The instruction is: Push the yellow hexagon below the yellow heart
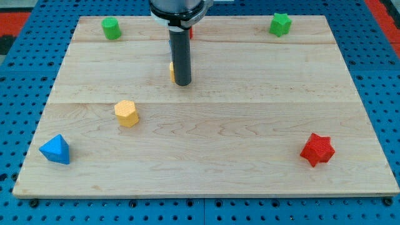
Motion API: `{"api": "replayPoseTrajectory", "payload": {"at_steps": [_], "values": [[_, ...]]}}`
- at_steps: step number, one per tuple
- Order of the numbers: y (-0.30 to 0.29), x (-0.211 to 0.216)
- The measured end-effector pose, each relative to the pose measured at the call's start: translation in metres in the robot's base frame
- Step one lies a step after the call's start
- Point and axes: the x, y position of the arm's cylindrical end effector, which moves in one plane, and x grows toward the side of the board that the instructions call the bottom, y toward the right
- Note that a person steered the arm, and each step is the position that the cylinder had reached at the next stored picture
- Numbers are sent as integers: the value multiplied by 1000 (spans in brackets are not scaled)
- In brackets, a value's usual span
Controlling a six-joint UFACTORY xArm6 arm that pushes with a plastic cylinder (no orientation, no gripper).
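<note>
My tip (182,83) rests on the table (250,125), a pale wooden board of glued planks lying on a blue pegboard floor (369,69), with red showing at the view's top corners. I have no pincer on this rod, so there is no released or clenched state to tell. A sliver of yellow block (172,70), mostly hidden behind the rod, sits touching or just beside the tip on the view's left; its shape I cannot make out. The yellow hexagon (126,113) lies below and to the view's left of the tip, apart from it. A green block (111,28) and green star (280,24) sit near the top edge, a blue block (55,149) at the bottom left, a red star (317,149) at the bottom right. A bit of red (190,31) peeks out behind the rod.
</note>
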Motion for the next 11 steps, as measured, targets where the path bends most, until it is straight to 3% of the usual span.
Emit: {"api": "replayPoseTrajectory", "payload": {"at_steps": [1, 2, 3, 4, 6, 8, 9, 11], "values": [[9, 28], [7, 85], [-42, 137], [-108, 146], [-128, 87], [-84, 35], [-66, 33], [-69, 71]]}}
